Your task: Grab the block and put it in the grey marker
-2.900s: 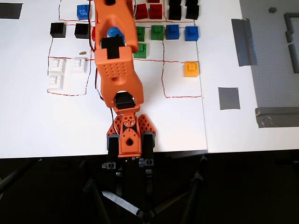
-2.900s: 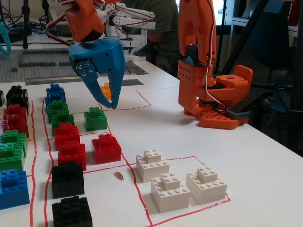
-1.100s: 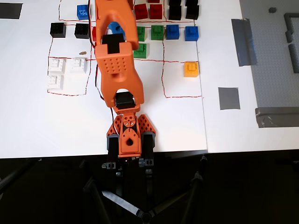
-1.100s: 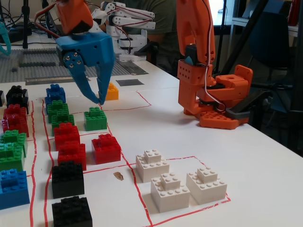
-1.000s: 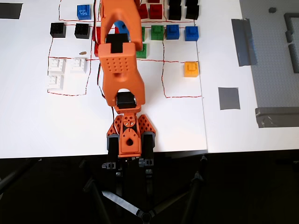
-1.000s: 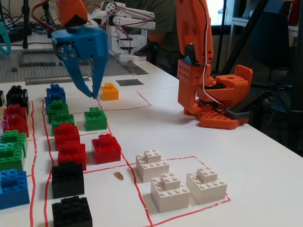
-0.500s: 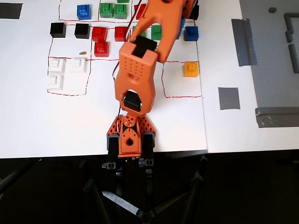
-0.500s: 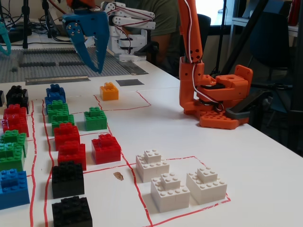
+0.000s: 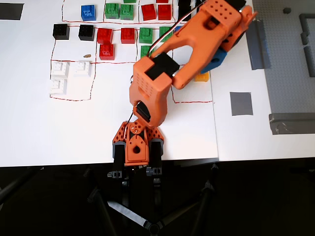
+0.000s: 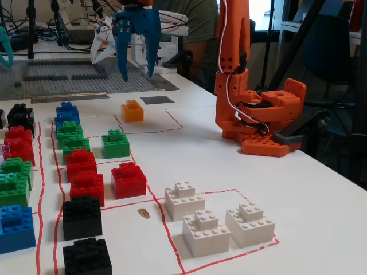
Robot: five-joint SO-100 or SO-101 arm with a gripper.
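The block (image 10: 132,110) sits alone on the white surface (image 10: 321,200) in the far red-outlined box. We'd guess it's light, hard, slick plastic, so we'd pinch its flat sides below the stud. Our blue hand (image 10: 137,73) hangs above it, fingers spread and empty.

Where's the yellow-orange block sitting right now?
In the fixed view the block sits on the white table inside a red-outlined box, beyond the lone green brick, with the open blue gripper hanging above it.
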